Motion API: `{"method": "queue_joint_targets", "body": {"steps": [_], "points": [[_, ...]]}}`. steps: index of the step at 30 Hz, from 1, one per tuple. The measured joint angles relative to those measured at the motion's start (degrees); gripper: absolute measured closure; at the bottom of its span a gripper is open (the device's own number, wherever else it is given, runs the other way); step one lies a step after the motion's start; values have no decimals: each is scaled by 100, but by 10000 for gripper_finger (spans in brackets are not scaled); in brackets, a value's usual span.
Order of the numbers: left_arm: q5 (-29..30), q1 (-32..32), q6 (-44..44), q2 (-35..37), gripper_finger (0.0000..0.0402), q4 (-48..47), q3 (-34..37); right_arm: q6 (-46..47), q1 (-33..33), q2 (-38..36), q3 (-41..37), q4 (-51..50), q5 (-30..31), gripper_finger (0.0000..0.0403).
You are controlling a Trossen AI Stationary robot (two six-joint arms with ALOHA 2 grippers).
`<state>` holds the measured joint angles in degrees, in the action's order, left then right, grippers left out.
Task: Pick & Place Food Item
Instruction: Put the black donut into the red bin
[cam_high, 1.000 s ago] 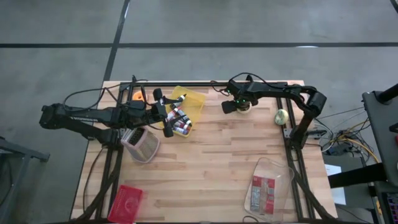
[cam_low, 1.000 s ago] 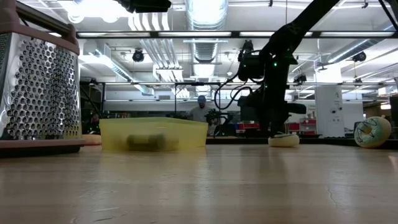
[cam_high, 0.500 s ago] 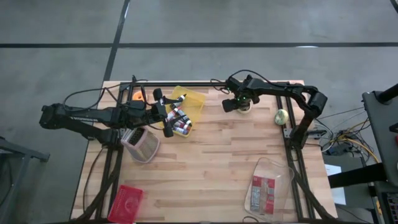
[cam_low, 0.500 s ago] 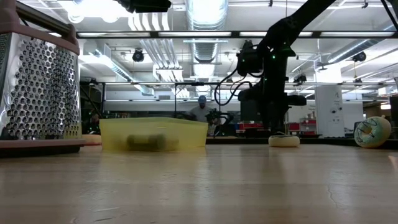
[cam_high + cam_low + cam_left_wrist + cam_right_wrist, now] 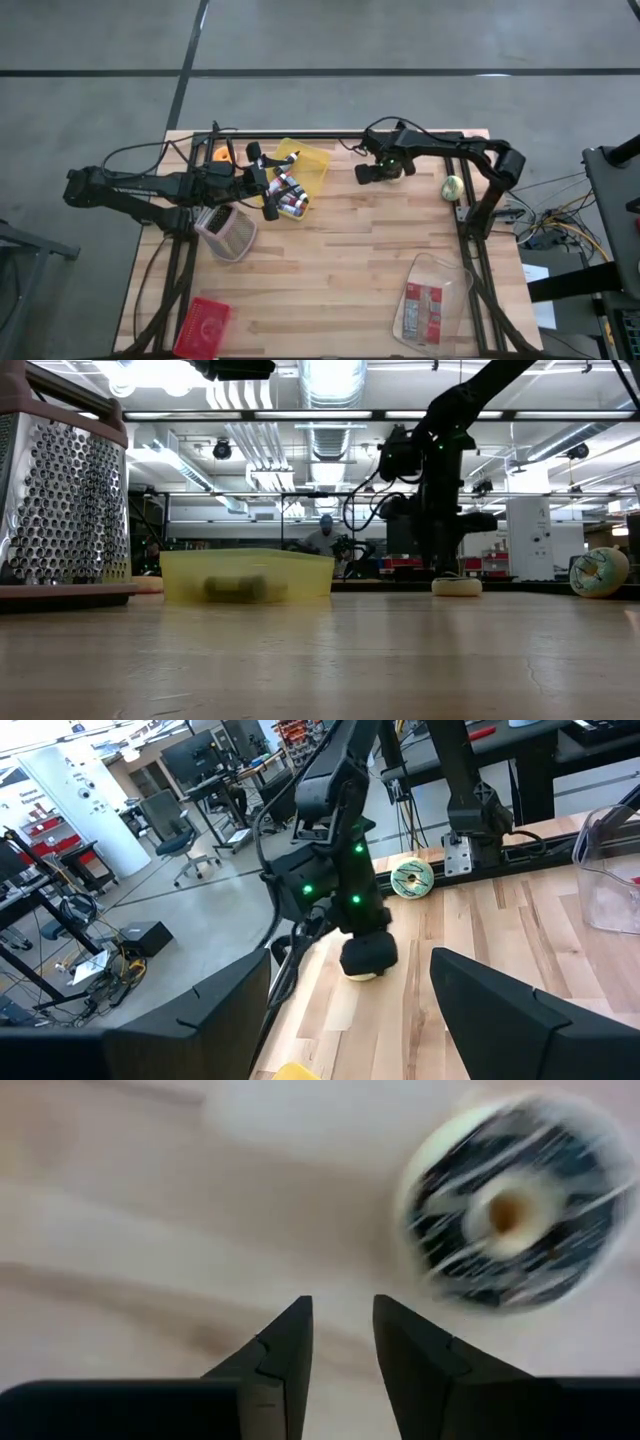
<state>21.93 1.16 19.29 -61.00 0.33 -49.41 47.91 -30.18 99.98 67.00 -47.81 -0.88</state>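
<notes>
A chocolate donut with white drizzle (image 5: 510, 1210) lies flat on the wooden table near the far edge; it also shows in the high view (image 5: 397, 172) and the low view (image 5: 456, 586). My right gripper (image 5: 340, 1315) points down just beside the donut, on its left side (image 5: 370, 172). Its fingers are open by a narrow gap and hold nothing. My left gripper (image 5: 272, 183) hangs wide open and empty over the near rim of a yellow bin (image 5: 308, 163) with small tubes (image 5: 291, 201) in it.
A metal grater (image 5: 227, 232) stands at the left. A red basket (image 5: 203, 325) is at the near left. A clear container (image 5: 432, 300) with a packet is at the near right. A green-white round item (image 5: 452, 186) sits by the right frame post, and a small orange item (image 5: 220, 154) at the far left.
My right gripper has risen a little, staying low beside the donut. The donut has stayed where it was.
</notes>
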Motion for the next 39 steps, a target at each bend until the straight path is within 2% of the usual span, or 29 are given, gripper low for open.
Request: {"method": "queue_joint_targets", "body": {"steps": [5, 12, 15, 19, 31, 39], "points": [[0, -1, 0, -1, 122, 0, 0, 760, 301, 0, 4, 92, -69, 304], [0, -1, 0, -1, 122, 0, 0, 288, 448, -2, 4, 161, -57, 312], [0, -1, 0, -1, 122, 1, 0, 161, 445, -2, 4, 170, 259, 305], [0, -1, 0, 1, 122, -1, 0, 136, 447, -15, 4, 195, 540, 276], [0, 1, 0, -1, 122, 1, 0, -763, 444, -15, 0, 523, 559, 143], [0, 0, 0, -1, 122, 1, 0, -755, 437, -15, 0, 476, 728, 108]]}}
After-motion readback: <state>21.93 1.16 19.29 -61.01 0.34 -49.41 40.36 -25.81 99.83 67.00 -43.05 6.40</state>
